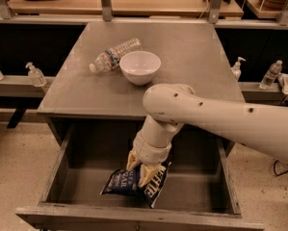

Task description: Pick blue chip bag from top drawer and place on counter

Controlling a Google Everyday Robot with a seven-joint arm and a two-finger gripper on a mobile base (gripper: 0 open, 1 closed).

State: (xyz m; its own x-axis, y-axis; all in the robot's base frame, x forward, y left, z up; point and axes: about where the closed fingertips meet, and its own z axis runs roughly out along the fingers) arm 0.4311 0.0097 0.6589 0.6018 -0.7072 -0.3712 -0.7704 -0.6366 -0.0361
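Gripper (139, 170) is pinching the blue chip bag (118, 183) inside the top drawer (57, 173); lift-out and placing on the counter (187, 57) are pending.

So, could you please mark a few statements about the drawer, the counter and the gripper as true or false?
1. The blue chip bag lies inside the open top drawer. True.
2. The white bowl stands in the drawer. False: it stands on the counter.
3. The gripper is down in the drawer, right at the bag. True.
4. The plastic bottle stands upright on the counter. False: it lies on its side, next to the bowl.
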